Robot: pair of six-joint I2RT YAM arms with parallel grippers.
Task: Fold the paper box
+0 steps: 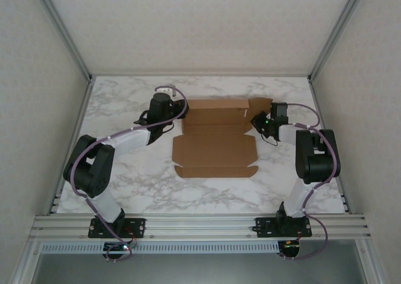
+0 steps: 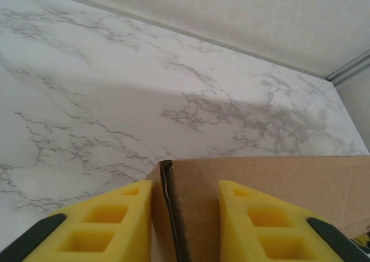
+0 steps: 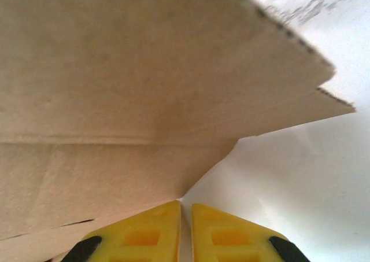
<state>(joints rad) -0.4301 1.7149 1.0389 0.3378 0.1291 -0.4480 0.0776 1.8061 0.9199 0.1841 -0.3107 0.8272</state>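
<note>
Two grippers on the job. The left gripper has its jaws partly shut, straddling a raised side flap of the paper box; we judge this is to stand the flap square. The right gripper has its jaws drawn nearly together at the opposite flap's corner (we cannot tell whether card is nipped between them). The box lies mid-table, mostly flat. We read no print or labels on it.

The brown paper box lies mostly flat, far flaps seemingly raised.
</note>
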